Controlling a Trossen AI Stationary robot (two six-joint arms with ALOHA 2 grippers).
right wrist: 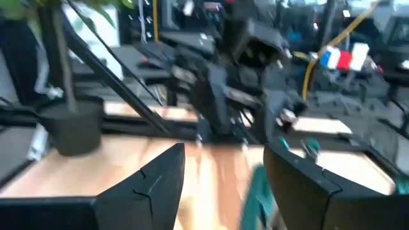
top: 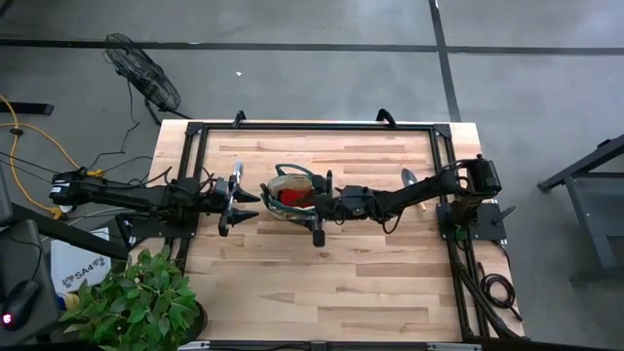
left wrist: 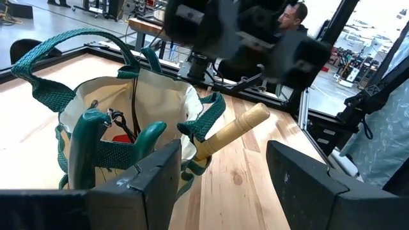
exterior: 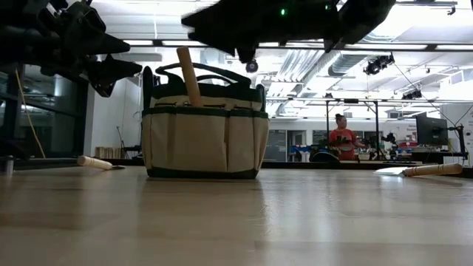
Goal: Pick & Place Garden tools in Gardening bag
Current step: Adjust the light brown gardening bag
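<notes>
Bare wooden table (exterior: 244, 222) runs up to the gardening bag (exterior: 204, 140), where a pale wooden handle (exterior: 189, 76) pokes from its rim. Left of the bag hovers the left gripper (top: 241, 203), fingers spread and empty. Over the bag, the right gripper (top: 318, 208) hangs equally wide, holding nothing. A trowel (top: 413, 183) lies further right of the bag
</notes>
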